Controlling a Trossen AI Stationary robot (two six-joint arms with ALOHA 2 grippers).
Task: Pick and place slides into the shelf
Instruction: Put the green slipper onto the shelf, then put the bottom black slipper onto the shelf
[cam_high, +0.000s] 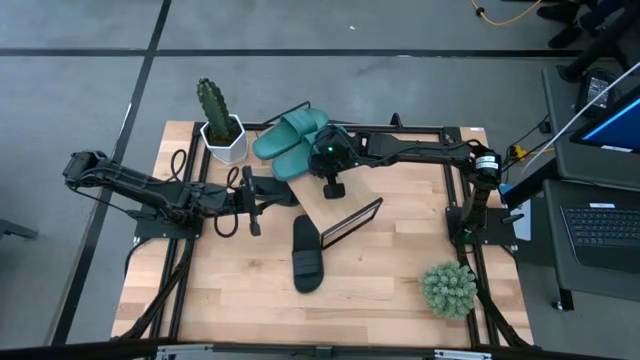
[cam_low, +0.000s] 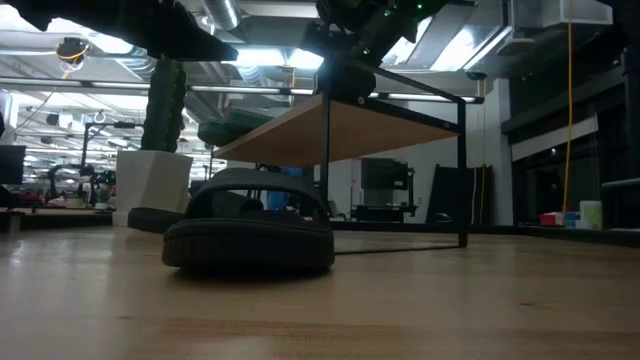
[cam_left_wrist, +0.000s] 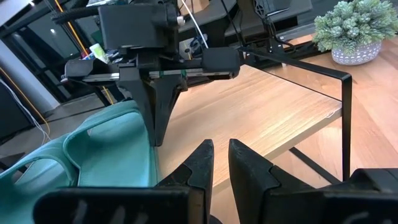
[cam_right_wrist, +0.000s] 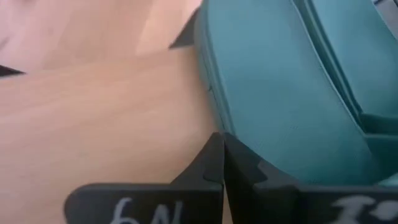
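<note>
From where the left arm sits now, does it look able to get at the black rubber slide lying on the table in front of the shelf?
Probably yes. The black rubber slide lies on bare tabletop, just ahead of the left gripper. Nothing stands between them; the slanted wooden shelf and the right gripper sit off to the side.

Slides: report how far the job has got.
Done: both teal slides lie on the shelf. In hand: nothing; the shut right tool sits beside them and the left tool is empty. Left: two black slides lie on the table.
</note>
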